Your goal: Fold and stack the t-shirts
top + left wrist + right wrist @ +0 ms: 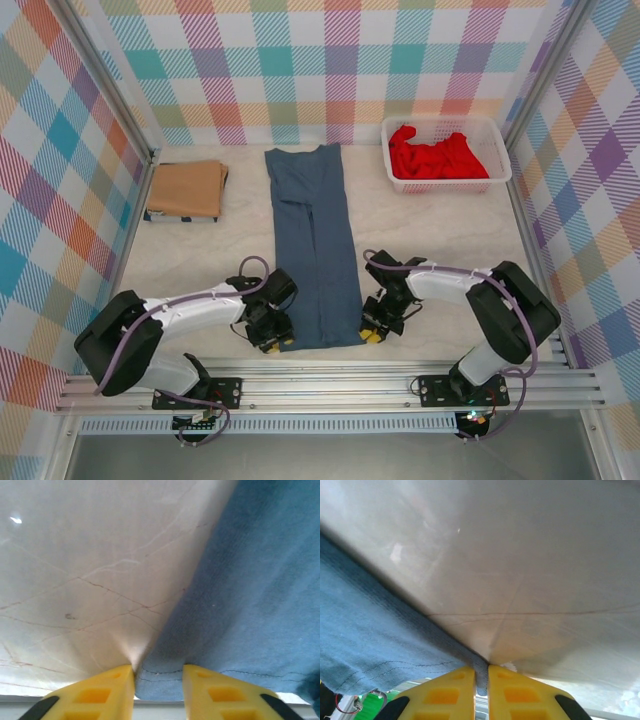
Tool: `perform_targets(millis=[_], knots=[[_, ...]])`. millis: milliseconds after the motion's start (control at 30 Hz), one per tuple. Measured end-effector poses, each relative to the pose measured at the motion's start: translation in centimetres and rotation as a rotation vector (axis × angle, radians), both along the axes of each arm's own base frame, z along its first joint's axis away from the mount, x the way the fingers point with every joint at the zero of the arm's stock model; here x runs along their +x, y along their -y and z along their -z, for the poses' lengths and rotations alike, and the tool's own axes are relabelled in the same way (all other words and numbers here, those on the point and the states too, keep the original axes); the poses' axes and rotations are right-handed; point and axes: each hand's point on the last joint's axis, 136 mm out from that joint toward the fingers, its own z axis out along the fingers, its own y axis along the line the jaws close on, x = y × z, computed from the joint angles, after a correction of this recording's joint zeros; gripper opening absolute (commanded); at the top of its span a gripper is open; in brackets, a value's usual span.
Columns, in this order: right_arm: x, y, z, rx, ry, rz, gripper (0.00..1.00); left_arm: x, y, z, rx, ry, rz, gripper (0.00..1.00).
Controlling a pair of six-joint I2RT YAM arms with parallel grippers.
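Note:
The slate blue t-shirt (310, 240) lies as a long narrow strip down the middle of the table. My left gripper (275, 340) stands at its near left corner; in the left wrist view the blue t-shirt's (250, 590) hem lies flat between the yellow fingers, and the left gripper (158, 680) is narrowly open astride it. My right gripper (372, 335) is at the near right corner. The right wrist view has the right gripper (481, 677) shut on a pinched ridge of the blue t-shirt (370, 645). The tan-brown t-shirt (187, 188) lies folded at the back left. The red t-shirt (437, 155) is crumpled in the basket.
The white slotted basket (440, 121) stands at the back right corner. Plaid walls close in the table (200, 260) on three sides, and a metal rail (330, 385) runs along the near edge just behind both grippers.

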Motion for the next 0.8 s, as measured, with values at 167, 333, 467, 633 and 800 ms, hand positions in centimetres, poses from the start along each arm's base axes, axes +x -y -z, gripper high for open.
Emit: perform_targets(millis=[167, 333, 467, 633, 800], knots=[[1.3, -2.0, -0.3, 0.070, 0.053, -0.023, 0.01, 0.6, 0.7, -0.2, -0.001, 0.011, 0.009, 0.04], [2.0, -2.7, -0.9, 0.090, 0.079, -0.025, 0.00, 2.2, 2.2, -1.4, -0.048, 0.074, 0.011, 0.00], [1.7, -2.4, -1.4, 0.085, 0.075, -0.039, 0.00, 2.2, 2.0, -2.6, -0.063, 0.099, 0.020, 0.00], [0.4, -1.7, -2.5, 0.085, 0.059, -0.078, 0.00, 1.3, 1.7, -4.1, -0.094, 0.107, 0.050, 0.00], [-1.9, -0.9, -3.9, 0.093, 0.039, -0.161, 0.00, -0.7, 1.4, -5.5, -0.133, 0.096, 0.107, 0.00]])
